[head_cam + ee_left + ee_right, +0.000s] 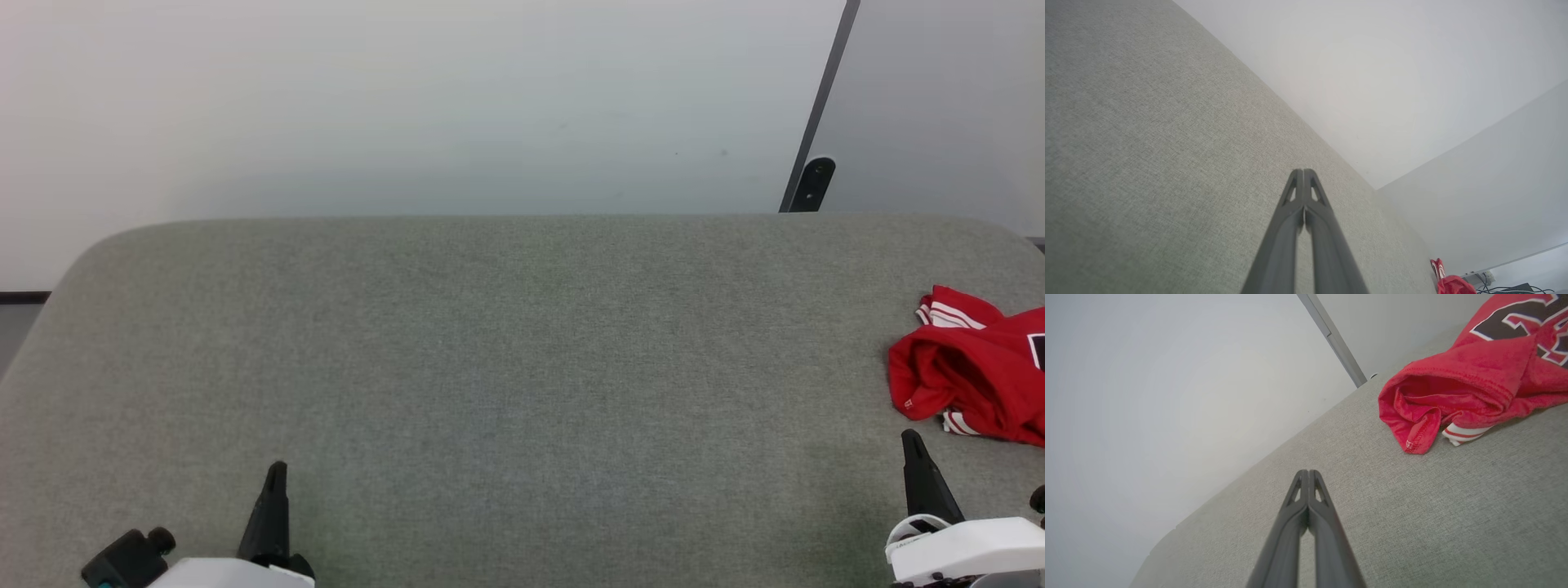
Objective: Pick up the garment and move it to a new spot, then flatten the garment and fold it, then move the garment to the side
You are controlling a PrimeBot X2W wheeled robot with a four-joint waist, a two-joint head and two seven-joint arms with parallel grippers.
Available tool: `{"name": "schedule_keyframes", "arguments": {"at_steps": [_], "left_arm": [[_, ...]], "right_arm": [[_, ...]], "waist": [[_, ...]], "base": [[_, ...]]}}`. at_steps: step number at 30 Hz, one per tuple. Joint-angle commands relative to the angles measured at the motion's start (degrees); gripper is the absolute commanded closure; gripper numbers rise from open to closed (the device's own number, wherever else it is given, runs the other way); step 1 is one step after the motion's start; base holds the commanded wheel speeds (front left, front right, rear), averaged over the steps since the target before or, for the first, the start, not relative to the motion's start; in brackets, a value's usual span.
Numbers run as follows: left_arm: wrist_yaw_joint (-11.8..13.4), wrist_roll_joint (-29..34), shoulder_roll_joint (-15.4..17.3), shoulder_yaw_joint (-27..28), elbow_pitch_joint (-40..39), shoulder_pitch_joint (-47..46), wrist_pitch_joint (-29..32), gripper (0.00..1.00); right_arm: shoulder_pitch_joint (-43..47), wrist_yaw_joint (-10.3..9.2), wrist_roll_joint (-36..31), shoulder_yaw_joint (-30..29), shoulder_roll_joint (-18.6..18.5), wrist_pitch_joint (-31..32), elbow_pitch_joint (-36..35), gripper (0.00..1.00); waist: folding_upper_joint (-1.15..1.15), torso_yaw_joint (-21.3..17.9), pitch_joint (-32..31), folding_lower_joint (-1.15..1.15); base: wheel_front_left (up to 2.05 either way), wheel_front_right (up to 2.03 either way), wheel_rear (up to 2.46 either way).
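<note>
Grey woven-cloth table, rounded corners, pale wall behind; your red garment lies crumpled at its right; left gripper, right gripper: fingers pressed together.

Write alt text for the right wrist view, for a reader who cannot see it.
A crumpled red garment with black-and-white numerals lies bunched at the upper right on a grey-green fabric surface. The right end effector, shut and empty, points up from the bottom edge, apart from the garment. A pale wall stands behind.

Garment cut by the head view's right edge; its black numeral runs off the right wrist view's top.
</note>
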Motion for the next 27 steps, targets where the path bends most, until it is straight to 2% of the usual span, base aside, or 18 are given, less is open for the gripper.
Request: {"name": "schedule_keyframes", "arguments": {"at_steps": [1,27], "left_arm": [[-0.06,-1.75,0.14,0.31,-0.62,-1.53,0.34,1.00],[-0.10,-17.53,-1.06,1.24,-0.43,-3.55,4.88,1.00]], "right_arm": [[-1.41,-0.01,2.17,-0.38,-0.15,0.39,-0.97,1.00],[-1.86,-0.02,20.36,-0.68,1.01,4.89,-2.01,1.00]], "waist": [[0.00,0.04,0.04,0.00],[0.00,0.72,0.71,0.00]], "base": [[0.00,0.00,0.00],[0.00,0.00,0.00]]}}
